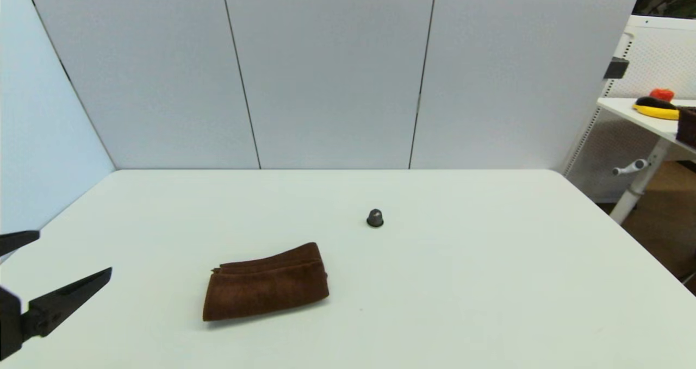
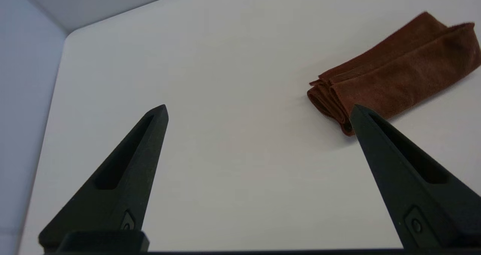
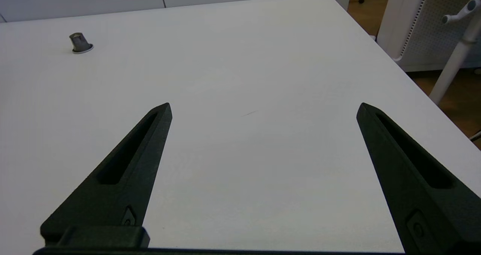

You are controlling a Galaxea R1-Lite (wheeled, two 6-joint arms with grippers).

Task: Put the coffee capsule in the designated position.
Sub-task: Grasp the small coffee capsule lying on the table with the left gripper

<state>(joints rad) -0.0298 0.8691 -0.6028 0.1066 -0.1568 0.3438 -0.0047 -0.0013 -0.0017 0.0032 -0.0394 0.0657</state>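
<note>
The coffee capsule (image 1: 374,218) is a small dark grey dome standing rim-down on the white table (image 1: 489,282), a little right of centre; the right wrist view also shows the capsule (image 3: 80,44) far ahead. My left gripper (image 1: 73,254) is open at the table's near left edge, well apart from the capsule, and in its own view the left gripper (image 2: 259,110) holds nothing. The right gripper (image 3: 265,108) is open and empty over bare tabletop; it is out of the head view. The designated position carries no mark that I can make out.
A folded brown towel (image 1: 266,283) lies left of and nearer than the capsule; the towel (image 2: 394,74) is ahead of my left fingers. Grey wall panels (image 1: 326,70) close the back and left. Another table (image 1: 647,113) with fruit stands beyond the right edge.
</note>
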